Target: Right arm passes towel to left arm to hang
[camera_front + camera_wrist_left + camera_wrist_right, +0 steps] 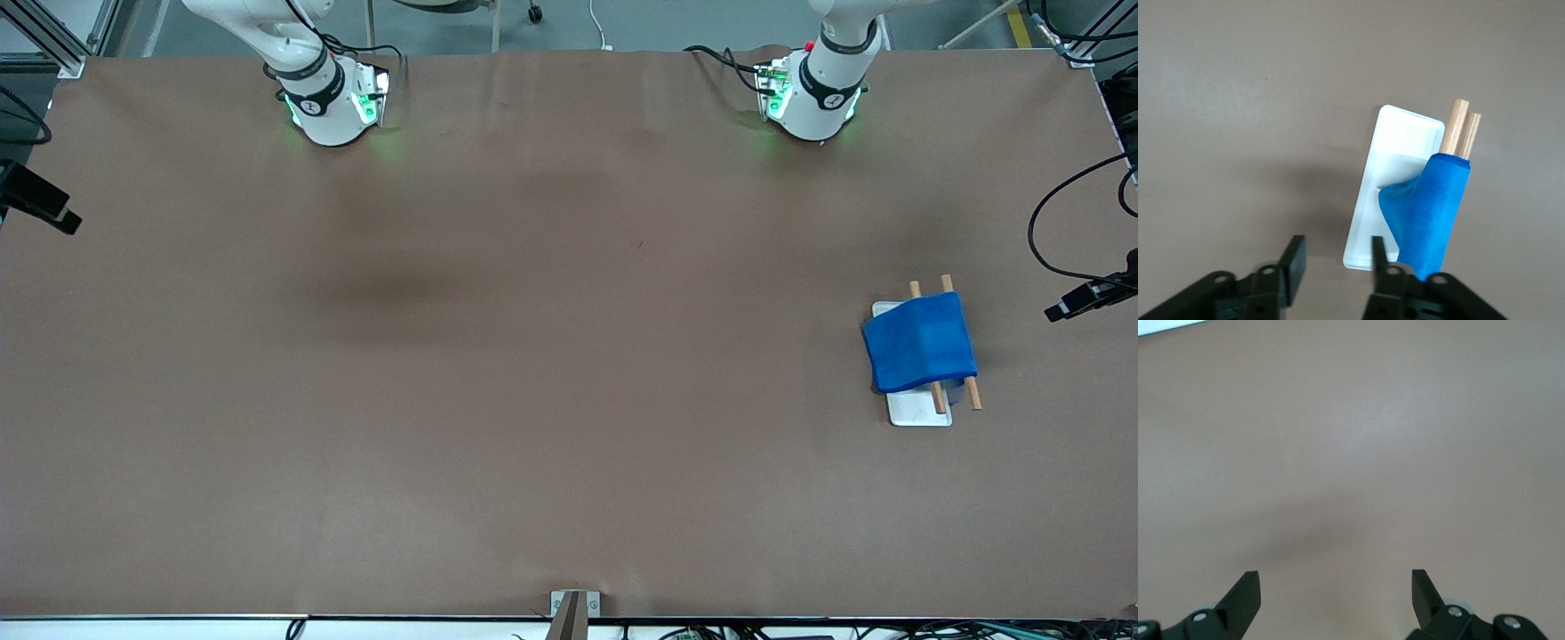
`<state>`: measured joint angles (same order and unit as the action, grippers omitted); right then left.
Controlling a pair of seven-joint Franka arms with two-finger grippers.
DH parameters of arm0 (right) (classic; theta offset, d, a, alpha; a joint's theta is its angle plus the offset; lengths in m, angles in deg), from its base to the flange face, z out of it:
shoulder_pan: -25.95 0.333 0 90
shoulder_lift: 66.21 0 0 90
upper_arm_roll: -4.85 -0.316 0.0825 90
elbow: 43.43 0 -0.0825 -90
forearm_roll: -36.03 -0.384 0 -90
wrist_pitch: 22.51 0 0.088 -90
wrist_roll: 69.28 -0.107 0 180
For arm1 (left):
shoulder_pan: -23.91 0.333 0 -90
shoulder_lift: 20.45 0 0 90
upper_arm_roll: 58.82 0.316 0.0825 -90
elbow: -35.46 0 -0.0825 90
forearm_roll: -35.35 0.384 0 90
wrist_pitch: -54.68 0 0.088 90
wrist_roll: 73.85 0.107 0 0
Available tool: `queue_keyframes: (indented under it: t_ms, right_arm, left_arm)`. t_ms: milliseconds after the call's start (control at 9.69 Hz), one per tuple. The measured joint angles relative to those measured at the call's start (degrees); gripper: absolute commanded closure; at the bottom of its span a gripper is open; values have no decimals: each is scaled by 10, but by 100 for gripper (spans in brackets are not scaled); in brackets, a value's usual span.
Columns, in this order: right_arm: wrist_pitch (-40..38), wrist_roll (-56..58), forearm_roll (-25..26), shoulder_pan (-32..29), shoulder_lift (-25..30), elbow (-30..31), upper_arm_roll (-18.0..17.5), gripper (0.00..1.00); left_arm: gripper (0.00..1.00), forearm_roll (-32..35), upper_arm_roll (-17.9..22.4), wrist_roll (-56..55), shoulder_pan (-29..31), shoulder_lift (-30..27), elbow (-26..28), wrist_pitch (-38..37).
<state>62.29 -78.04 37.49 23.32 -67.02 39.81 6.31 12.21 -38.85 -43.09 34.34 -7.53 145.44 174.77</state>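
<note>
The bright blue towel [920, 342] hangs draped over two wooden rods [973, 391] of a small rack with a white base [917, 410], toward the left arm's end of the table. In the left wrist view the towel [1431, 213] hangs over the rods [1459, 130] above the white base [1395, 167]. My left gripper [1337, 257] is open and empty, high above the table beside the rack. My right gripper [1336, 590] is open and empty over bare table. Both grippers show at the edges of the front view; the arms' bases [331, 98] [813, 93] do too.
Brown table surface [533, 356] all round. My black grippers hang at the table's two ends [40, 209] [1089, 298]. A small metal bracket [573, 609] sits at the table edge nearest the front camera.
</note>
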Motion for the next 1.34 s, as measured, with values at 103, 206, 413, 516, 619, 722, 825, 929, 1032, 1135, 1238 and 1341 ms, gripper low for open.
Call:
queue_keyframes:
  t_ms: [103,206,413,516,619,722,825,929,1032,1135,1238,1341]
  right_arm:
    - [3,2,0,-1,-3,6,1,0]
    - [3,6,0,-1,-4,6,1,0]
    - [3,24,0,-3,-4,6,4,0]
    - [4,32,0,-3,-4,6,12,0]
    - [4,41,0,-4,-4,6,19,0]
    - [4,45,0,-4,-4,6,22,0]
    - [4,46,0,-4,-4,6,22,0]
    - [4,46,0,-4,-4,6,22,0]
    - [4,46,0,-4,-4,6,22,0]
    - [4,46,0,-4,-4,6,22,0]
    - [4,46,0,-4,-4,6,22,0]
    - [4,46,0,-4,-4,6,22,0]
  left_arm:
    - [0,14,4,16,0,-2,-10,0]
    - [0,23,3,19,0,-10,-18,0]
    - [0,87,-38,-31,-5,-51,-22,-11]
    - [0,138,-75,-76,-11,-77,-22,-27]
    - [0,169,-112,-126,-25,-100,-23,-45]
    - [0,181,-138,-174,-43,-114,-28,-63]
    - [0,185,-162,-217,-59,-121,-44,-88]
    - [0,186,-182,-244,-66,-123,-78,-130]
    - [0,187,-192,-261,-73,-124,-123,-181]
    - [0,193,-196,-277,-80,-125,-168,-229]
    - [0,203,-203,-287,-81,-128,-200,-275]
    - [0,214,-213,-291,-82,-136,-218,-311]
